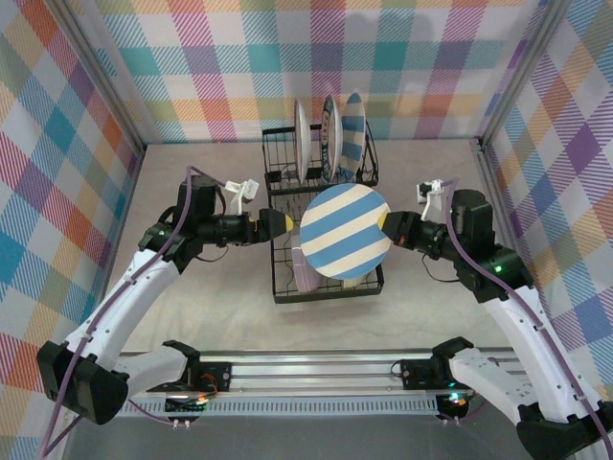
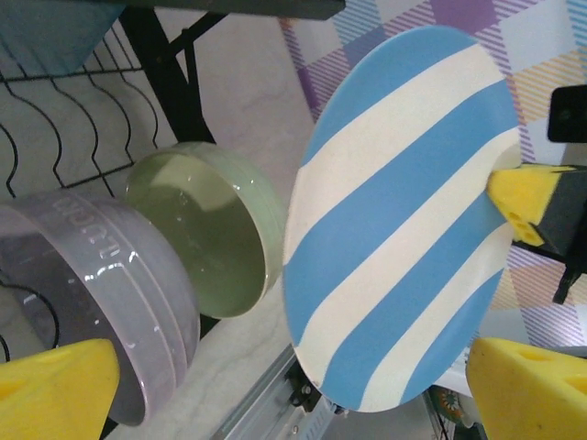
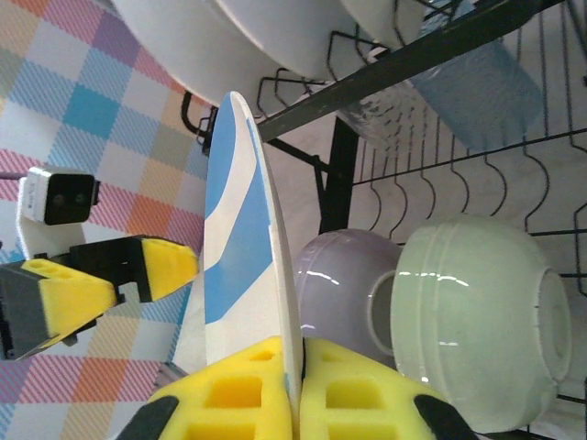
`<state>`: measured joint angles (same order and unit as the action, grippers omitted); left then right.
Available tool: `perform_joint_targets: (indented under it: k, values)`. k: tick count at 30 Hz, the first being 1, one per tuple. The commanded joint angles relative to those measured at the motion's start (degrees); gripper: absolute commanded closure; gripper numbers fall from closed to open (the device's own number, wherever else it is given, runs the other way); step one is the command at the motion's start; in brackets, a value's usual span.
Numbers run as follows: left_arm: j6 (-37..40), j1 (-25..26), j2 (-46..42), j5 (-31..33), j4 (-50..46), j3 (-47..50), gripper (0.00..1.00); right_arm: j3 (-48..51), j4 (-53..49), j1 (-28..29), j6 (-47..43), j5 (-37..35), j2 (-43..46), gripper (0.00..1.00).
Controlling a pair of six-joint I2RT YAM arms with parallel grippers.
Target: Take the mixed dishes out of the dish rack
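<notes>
Blue-and-cream striped round plate [image 1: 345, 230] hangs over the black wire dish rack [image 1: 278, 158], its rim pinched by the right gripper [image 1: 385, 227]; the left gripper [image 1: 284, 223] gapes open alongside, so a handover seems next.

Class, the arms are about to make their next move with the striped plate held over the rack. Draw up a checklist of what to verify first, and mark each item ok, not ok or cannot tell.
1. Right gripper shut on the rim of the striped plate: ok.
2. Left gripper open, at the plate's opposite edge: ok.
3. Left gripper touching the plate: cannot tell.
4. Plate lifted free of the dish rack wires: ok.
5. Green bowl and lavender bowl lying in the rack, apart from the plate: ok.
6. Other plates standing upright in the rack's far slots: ok.
</notes>
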<state>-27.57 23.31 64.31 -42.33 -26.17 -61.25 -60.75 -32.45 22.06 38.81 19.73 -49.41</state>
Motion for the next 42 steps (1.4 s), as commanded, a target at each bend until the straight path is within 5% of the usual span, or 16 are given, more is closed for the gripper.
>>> perform_joint_targets:
  k: [1,17,31,42]
  values:
    - [-1.4,2.3,-1.1,1.6,-1.3,-1.6,0.08,-0.6,5.1,-0.4,2.4,5.4,-0.8,1.0]
    - [-13.0,6.2,-0.1,5.0,9.7,3.1,0.44,1.7,9.5,-0.3,6.4,8.9,-2.7,1.0]
    - [-22.5,6.3,-1.8,4.1,22.7,9.0,0.63,3.1,15.0,-0.4,9.9,11.9,-5.7,1.0]
    - [-26.7,6.3,-4.9,6.6,26.5,12.3,0.95,2.6,19.7,-0.4,12.5,15.1,-9.5,1.0]
